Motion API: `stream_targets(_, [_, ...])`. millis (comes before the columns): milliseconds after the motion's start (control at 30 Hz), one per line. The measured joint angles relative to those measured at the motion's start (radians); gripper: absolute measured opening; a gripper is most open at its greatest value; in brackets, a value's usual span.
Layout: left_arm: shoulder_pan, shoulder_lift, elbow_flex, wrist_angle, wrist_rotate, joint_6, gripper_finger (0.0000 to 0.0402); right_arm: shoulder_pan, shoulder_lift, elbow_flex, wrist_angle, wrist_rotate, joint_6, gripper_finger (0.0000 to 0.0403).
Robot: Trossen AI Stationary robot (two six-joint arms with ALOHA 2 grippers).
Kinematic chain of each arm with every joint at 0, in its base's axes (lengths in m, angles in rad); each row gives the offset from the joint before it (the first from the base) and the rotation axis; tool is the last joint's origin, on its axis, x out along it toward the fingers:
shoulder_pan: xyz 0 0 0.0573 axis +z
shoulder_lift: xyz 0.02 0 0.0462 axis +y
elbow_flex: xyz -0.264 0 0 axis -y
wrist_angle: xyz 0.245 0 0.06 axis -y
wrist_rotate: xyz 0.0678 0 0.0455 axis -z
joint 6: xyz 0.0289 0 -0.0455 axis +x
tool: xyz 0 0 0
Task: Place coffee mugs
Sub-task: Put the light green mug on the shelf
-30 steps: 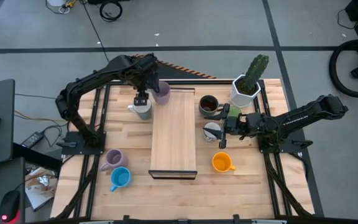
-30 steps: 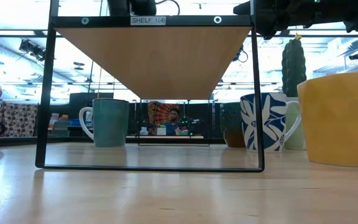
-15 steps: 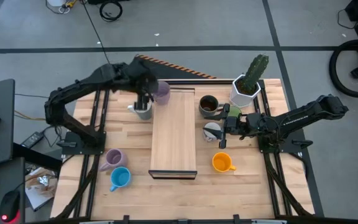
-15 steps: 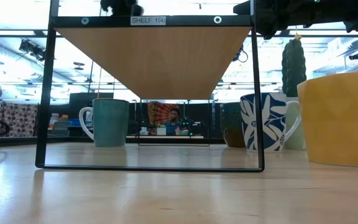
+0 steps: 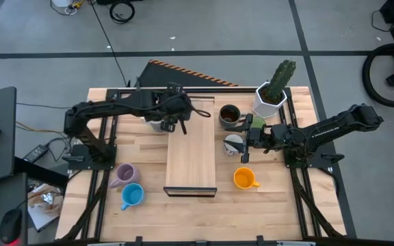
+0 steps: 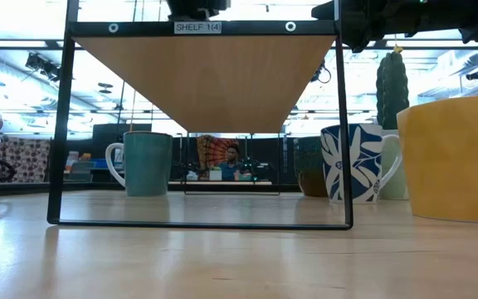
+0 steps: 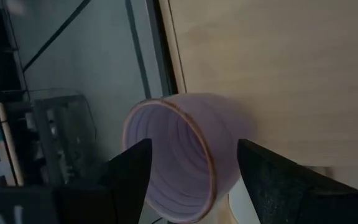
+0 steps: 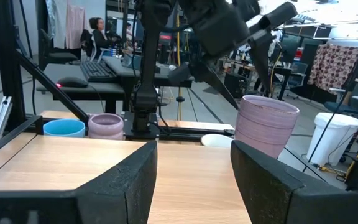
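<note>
Purple mug (image 7: 185,155), gripped by left end effector (image 7: 191,171)

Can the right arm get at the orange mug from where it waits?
Probably yes: the orange mug stands alone on the table just beside the right gripper, which is open, and nothing lies between them.

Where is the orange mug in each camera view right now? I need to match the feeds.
High view: the orange mug stands on the table, right of the wooden shelf, near the shelf's lower corner in the picture.
Low view: large at the right edge, right of the shelf's frame.
Left wrist view: not in it.
Right wrist view: not in it.
Shared landmark: the wooden shelf, seen in the high, low and right wrist views.
</note>
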Motion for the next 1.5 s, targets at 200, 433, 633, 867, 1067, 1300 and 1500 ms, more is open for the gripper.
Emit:
stream_targets(200, [0.015, 0.024, 0.0, -0.003, -0.023, -0.02, 0.0243, 0.0, 0.0, 0.0, -0.002, 0.0, 0.0, 0.021])
stream_targets(433, [0.017, 0.03, -0.001, -0.003, -0.025, -0.021, 0.0243, 0.0, 0.0, 0.0, -0.004, -0.002, 0.0, 0.021])
stream_targets(633, [-0.013, 0.024, -0.001, -0.003, -0.028, -0.023, 0.0242, 0.0, 0.0, 0.0, -0.004, -0.002, 0.0, 0.021])
stream_targets(867, [-0.054, -0.021, -0.001, -0.003, -0.063, -0.051, 0.0242, 0.0, 0.0, 0.0, -0.004, -0.002, -0.003, 0.021])
stream_targets(1067, [-0.054, -0.09, 0.0, -0.102, 0.061, -0.291, 0.0242, 0.0, 0.0, 0.0, -0.005, -0.008, 0.006, 0.021])
stream_targets(1300, [-0.05, -0.178, -0.001, -0.238, 0.142, -0.472, 0.0242, 0.0, 0.004, 0.0, 0.002, -0.024, 0.02, 0.021])
stream_targets(1500, [-0.03, -0.266, -0.001, -0.239, 0.194, -0.448, 0.0242, 0.0, 0.021, 0.0, 0.021, -0.027, 0.017, 0.021])
